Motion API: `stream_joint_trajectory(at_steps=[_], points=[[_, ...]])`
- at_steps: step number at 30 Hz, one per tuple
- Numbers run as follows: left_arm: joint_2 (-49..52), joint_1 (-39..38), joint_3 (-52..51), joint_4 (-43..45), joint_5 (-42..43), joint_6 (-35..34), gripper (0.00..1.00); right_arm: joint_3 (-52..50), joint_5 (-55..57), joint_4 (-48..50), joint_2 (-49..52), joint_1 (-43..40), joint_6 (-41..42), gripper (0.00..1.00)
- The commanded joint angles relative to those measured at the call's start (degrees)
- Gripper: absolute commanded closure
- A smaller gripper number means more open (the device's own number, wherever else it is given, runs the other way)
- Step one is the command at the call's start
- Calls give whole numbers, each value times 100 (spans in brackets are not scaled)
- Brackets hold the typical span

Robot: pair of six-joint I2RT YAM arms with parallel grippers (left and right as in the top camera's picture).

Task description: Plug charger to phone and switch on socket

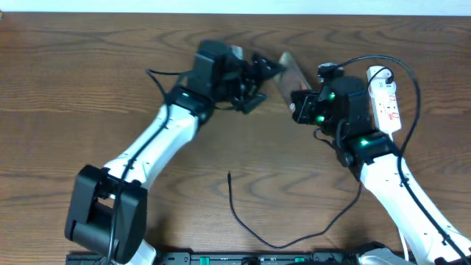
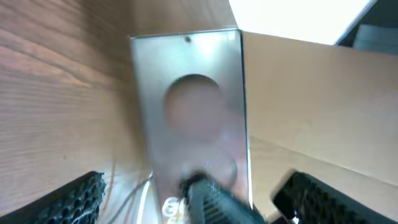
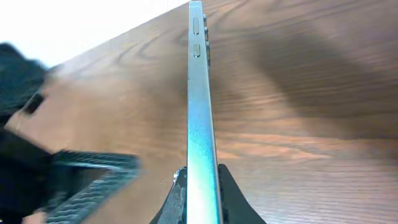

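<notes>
The phone (image 1: pixel 289 72) is held tilted in the air above the table, between the two grippers. My right gripper (image 1: pixel 300 103) is shut on its near end. In the right wrist view the phone (image 3: pixel 199 106) shows edge-on, pinched between the two dark fingers (image 3: pixel 231 198). My left gripper (image 1: pixel 259 73) stands open just left of the phone and does not hold it. The left wrist view shows the phone's glossy face (image 2: pixel 186 106) between its spread pads (image 2: pixel 78 198). The charger (image 1: pixel 254 232), a thin black cable, lies loose on the table with its plug tip (image 1: pixel 229 175) apart from the phone. The socket (image 1: pixel 385 99) lies at the far right.
The charger cable loops from the front edge up past my right arm (image 1: pixel 397 184) toward the socket. My left arm (image 1: pixel 147 151) crosses the left half of the wooden table (image 1: pixel 73 88). A light panel (image 2: pixel 311 93) stands beyond the phone in the left wrist view.
</notes>
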Motion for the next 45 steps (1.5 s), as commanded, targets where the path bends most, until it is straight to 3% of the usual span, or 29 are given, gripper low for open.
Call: stream_joint_trajectory(at_steps=[1,4,11,19,23,35,45], points=[[-168,981,79,26,1469,208,5,133,-66,140,-15,-374,708,99],[-168,1563,79,24,1906,208,5,133,-750,435,-15,-540,1735,99],[-168,2601,79,92,1921,170,5,133,-2033,1961,-15,-323,4712,99],[-168,2575,79,1246,2092,-518,5,133,-2015,2579,-15,369,6798,99],[-168,2347,79,1801,2087,-662,5,133,-1827,2623,-15,531,6959,99],[-168,1550,79,1843,1296,-684,5,133,-1513,2785,-15,748,6638,99],[-168,1163,79,1823,669,-1606,5,133,-1394,2780,-15,785,6304,99]])
